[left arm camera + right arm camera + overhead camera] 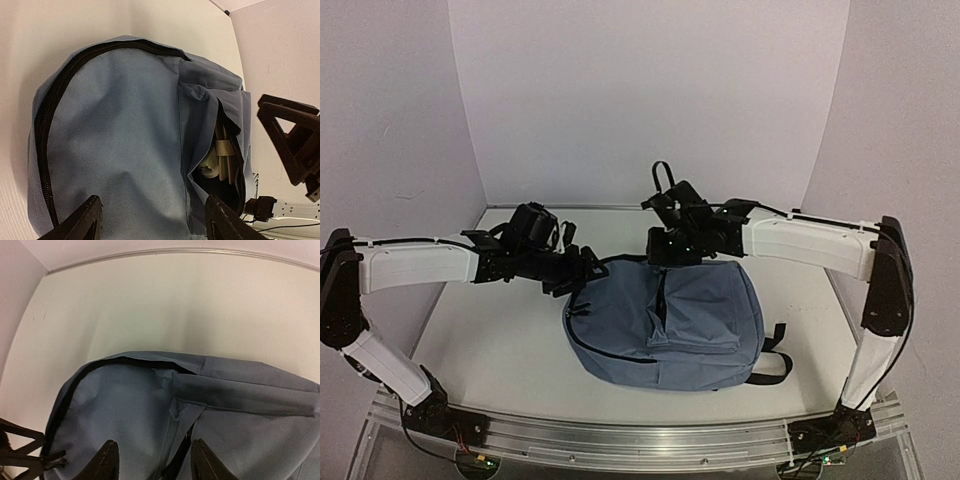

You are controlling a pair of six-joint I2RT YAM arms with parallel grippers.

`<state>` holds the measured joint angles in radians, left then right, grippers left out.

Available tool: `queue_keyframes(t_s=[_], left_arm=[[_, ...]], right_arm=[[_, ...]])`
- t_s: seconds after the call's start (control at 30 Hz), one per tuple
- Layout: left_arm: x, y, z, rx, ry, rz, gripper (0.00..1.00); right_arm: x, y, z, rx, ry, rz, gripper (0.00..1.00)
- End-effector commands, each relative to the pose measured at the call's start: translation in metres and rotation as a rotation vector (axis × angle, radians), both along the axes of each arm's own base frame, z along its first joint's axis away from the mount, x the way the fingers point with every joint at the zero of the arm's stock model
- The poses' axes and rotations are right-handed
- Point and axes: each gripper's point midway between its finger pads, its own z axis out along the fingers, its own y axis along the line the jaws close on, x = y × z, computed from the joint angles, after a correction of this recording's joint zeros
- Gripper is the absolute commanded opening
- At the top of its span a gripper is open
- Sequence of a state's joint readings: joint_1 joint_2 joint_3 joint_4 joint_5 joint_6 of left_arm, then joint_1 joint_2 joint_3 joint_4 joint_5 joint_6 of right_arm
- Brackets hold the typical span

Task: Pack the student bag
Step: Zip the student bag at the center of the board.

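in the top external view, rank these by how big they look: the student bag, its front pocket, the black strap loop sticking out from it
1. student bag, clearly largest
2. front pocket
3. black strap loop, a thin band, partly hidden under the bag

Soft, even light here, with a pinkish cast on the walls (640, 90). Top view is crisp, faint shadow under the bag (660, 325). Wrist views are softer: worktop (150, 305) glowing pale, left hand (152, 220) and right hand (152, 462) dark and blurred at the bottom edge.
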<state>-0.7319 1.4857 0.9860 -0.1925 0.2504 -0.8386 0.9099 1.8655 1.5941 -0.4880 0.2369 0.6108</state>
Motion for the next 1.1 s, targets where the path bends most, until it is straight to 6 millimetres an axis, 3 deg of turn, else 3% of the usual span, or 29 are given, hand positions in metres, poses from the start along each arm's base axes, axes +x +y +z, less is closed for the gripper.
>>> queue_keyframes(t_s=[0.0,0.57,0.87,1.07], left_arm=[[0.0,0.004,0.002,-0.012,0.005,0.011,0.71],[0.002,-0.001,-0.006,-0.002,0.03,-0.01,0.73],[0.002,0.002,-0.003,0.004,0.023,0.003,0.73],[0.003,0.002,-0.003,0.006,0.024,0.0,0.73]], right_arm=[[-0.001,0.001,-0.004,-0.098,0.008,0.04,0.43],[-0.004,0.0,-0.041,-0.194,0.046,0.001,0.34],[0.002,-0.012,-0.039,-0.227,0.009,-0.07,0.07],[0.001,-0.012,-0.044,-0.23,0.024,-0.073,0.07]])
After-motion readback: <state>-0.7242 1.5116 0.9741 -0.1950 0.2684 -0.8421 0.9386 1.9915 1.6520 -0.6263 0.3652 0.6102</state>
